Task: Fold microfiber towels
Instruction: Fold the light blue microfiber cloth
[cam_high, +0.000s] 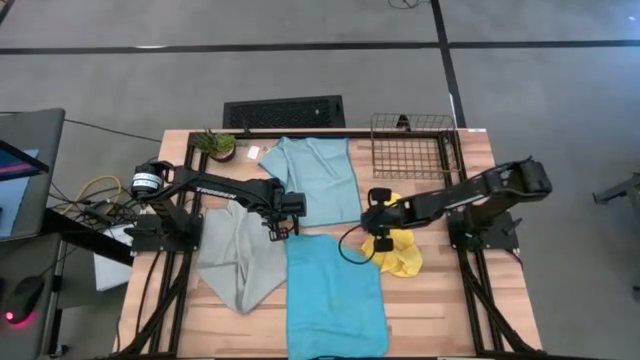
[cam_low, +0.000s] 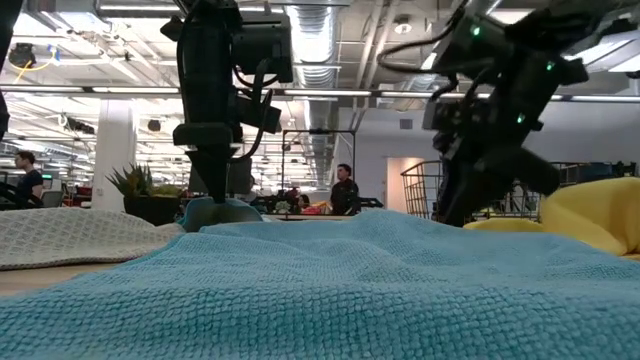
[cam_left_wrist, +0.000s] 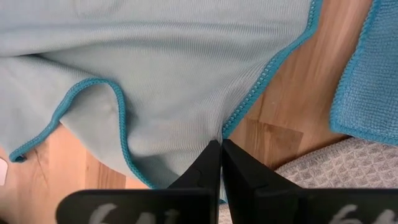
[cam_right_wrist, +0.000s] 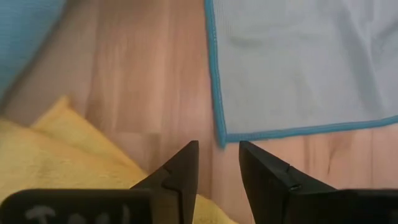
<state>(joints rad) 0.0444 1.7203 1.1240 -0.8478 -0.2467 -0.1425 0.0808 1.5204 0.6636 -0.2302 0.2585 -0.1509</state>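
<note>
The left end effector (cam_high: 283, 229) sits low over the wooden worktop (cam_high: 440, 300) with its fingers (cam_left_wrist: 211, 163) pressed together. They pinch the lower corner of the pale blue towel (cam_high: 318, 178), right at its darker blue stitched hem, as the left wrist view shows. That towel spreads away from this end effector toward the back of the worktop, one edge curled over in a loose fold. Just beside the closed fingers, on the other side, lies the grey-green towel (cam_high: 238, 262), rumpled and running toward the front edge. The brighter cyan towel (cam_high: 334, 294) lies flat close by, its near corner almost under the left end effector.

The right end effector (cam_high: 379, 212) hangs just above the worktop with its two fingers (cam_right_wrist: 180, 168) partly apart and nothing between them. Bare wood shows in the gap. The yellow towel (cam_high: 399, 252) lies bunched directly beneath and behind it, touching or nearly touching the fingers. Ahead of it, a short way off, is the other lower corner of the pale blue towel.

Farther back from the right end effector stands a wire basket (cam_high: 412, 145). A small potted plant (cam_high: 215, 146) sits at the rear behind the left arm.
</note>
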